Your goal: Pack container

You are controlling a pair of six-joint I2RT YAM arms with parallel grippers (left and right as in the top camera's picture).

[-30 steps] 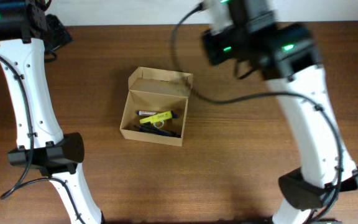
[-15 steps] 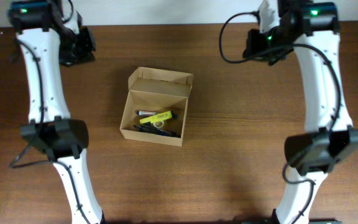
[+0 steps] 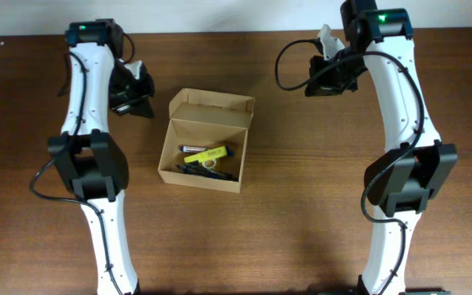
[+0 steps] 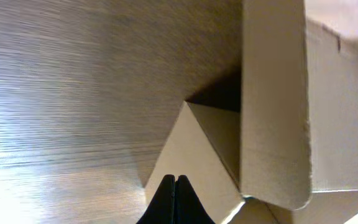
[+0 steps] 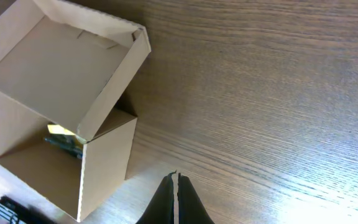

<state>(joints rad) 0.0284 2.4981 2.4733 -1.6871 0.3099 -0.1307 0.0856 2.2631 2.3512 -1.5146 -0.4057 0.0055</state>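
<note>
Sitting mid-table, the small tan rectangular cardboard container faces up with its flap lid raised at the far edge, leaving the yellow marker accessible. Long axis: left-right. Beyond, the left gripper, near its corner, and the right gripper, well apart, are pressed together, empty.

No readable text or labels

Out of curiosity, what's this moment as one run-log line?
container open | items inside | left end effector shut | right end effector shut
</note>
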